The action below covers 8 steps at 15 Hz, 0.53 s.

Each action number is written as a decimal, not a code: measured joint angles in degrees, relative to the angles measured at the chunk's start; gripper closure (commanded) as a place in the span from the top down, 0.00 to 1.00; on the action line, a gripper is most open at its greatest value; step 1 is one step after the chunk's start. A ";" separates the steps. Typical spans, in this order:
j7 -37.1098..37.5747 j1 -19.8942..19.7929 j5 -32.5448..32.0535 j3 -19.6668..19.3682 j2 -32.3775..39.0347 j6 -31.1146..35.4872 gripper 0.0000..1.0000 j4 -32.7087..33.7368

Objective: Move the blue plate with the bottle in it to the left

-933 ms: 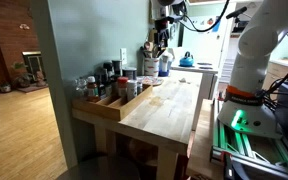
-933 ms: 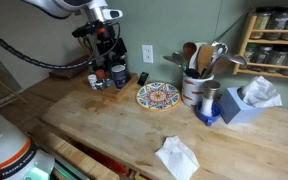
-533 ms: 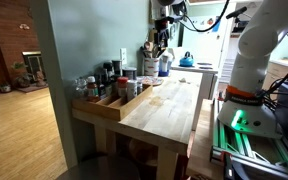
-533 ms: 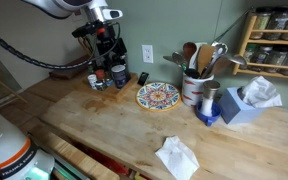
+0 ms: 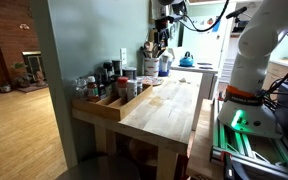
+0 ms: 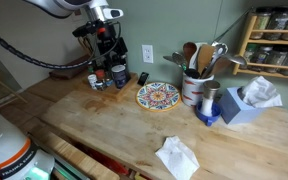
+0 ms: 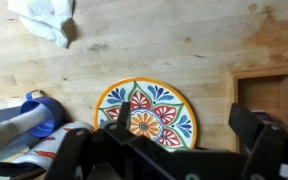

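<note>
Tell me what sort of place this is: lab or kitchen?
Most likely a home kitchen, with the robot set up alongside. The signs: a long butcher-block wooden counter, a white crock of wooden spoons and a wooden rack of small jars against the wall.

Gripper (image 7: 162, 140) jaws spread wide, patterned plate (image 7: 149, 103) seen between them, wooden table (image 7: 184, 50), blue plate (image 7: 42, 108) holding bottle (image 7: 9, 126) at left, crumpled tissue (image 7: 44, 18) top left
</note>
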 measured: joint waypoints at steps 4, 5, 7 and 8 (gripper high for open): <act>-3.81 -1.05 0.16 -4.93 1.08 -0.18 1.00 2.76; -5.48 -1.53 0.33 -6.55 1.65 -0.28 1.00 3.65; -9.64 -2.49 0.87 -9.88 3.08 -0.36 1.00 5.47; -12.66 -2.95 1.28 -11.60 3.90 -0.36 1.00 6.20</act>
